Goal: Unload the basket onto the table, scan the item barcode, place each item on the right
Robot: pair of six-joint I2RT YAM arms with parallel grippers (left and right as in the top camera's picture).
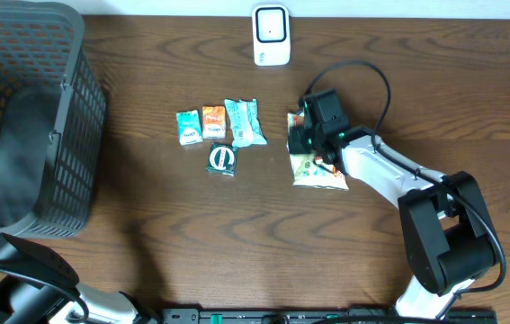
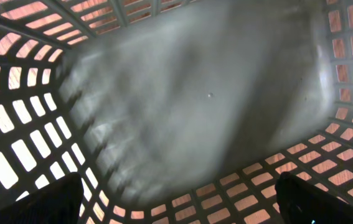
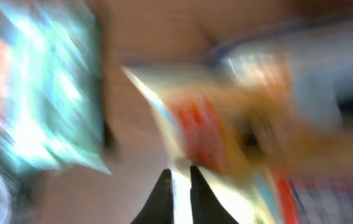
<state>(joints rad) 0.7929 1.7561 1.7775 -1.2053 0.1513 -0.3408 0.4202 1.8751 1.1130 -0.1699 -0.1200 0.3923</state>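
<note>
- The right jaws are seen almost fully closed at the top edge of the snack pouch (image 1: 320, 171). The pouch lies flat on the bench (image 1: 165, 238), just right of the other packets. Whether any of it is actually pinched cannot be told, as the right wrist view is badly blurred.
- If only a thin lip of film is caught, the pouch could be dropped on lifting, because the soft pack would sag and slip free.
- No barcode can be made out, so the wrong face could be presented to the scanner (image 1: 271, 34), which stands well apart at the far edge, and no read would be obtained.
- The teal packet (image 1: 243, 121) lies near the pouch on its left and could be knocked askew if the right arm (image 1: 371, 166) is swung low toward the scanner.
- The left jaws are held wide open and empty inside the basket (image 1: 88, 108); its mesh wall could be struck if that arm is moved carelessly.
</note>
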